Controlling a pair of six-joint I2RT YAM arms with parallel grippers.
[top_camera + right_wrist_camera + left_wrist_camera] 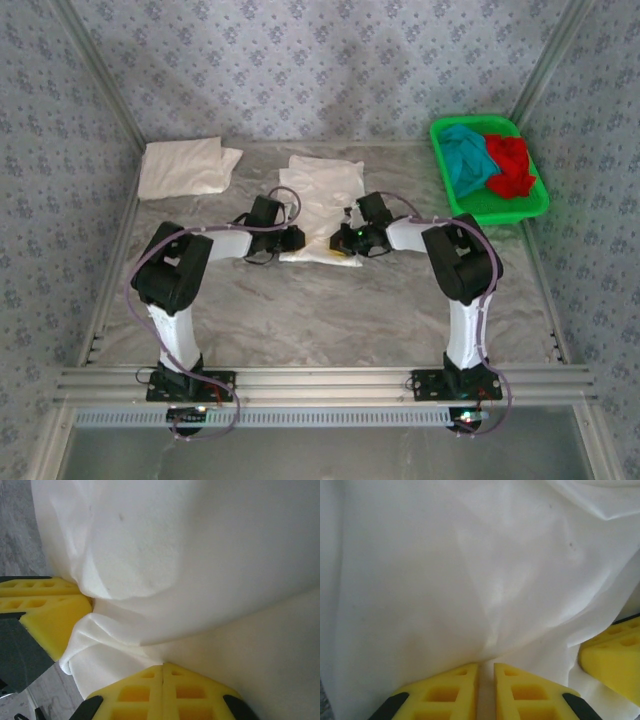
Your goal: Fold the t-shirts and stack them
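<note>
Reaching in from the near edge with both arms and meeting at the front hem of the white t-shirt (322, 190), which is spread at the middle of the marble-patterned table (400, 310). Holding the left gripper (486, 669) slightly open at that hem, with yellow fingers (452, 692) nearly together and white cloth showing through the slit between them. Clamping the right gripper (163, 670) just beside it, jaws pressed fully together at the bunched cloth edge. Seemingly pinching the same hem there, though hiding the exact bite under the fabric. Holding the two grippers side by side, probably for lifting the near edge evenly and carrying it toward the far edge, halving the shirt without a skewed crease. Leaving the rest of the shirt lying flat beyond the fingertips, looking partly folded into a narrow panel. Leaving a folded white t-shirt (185, 168) at the back left, well apart, likely as the base of the stack. Keeping a teal t-shirt (465, 160) and a red t-shirt (512, 168) crumpled against each other in the green plastic basket (495, 208) at the back right corner, not yet folded.
</note>
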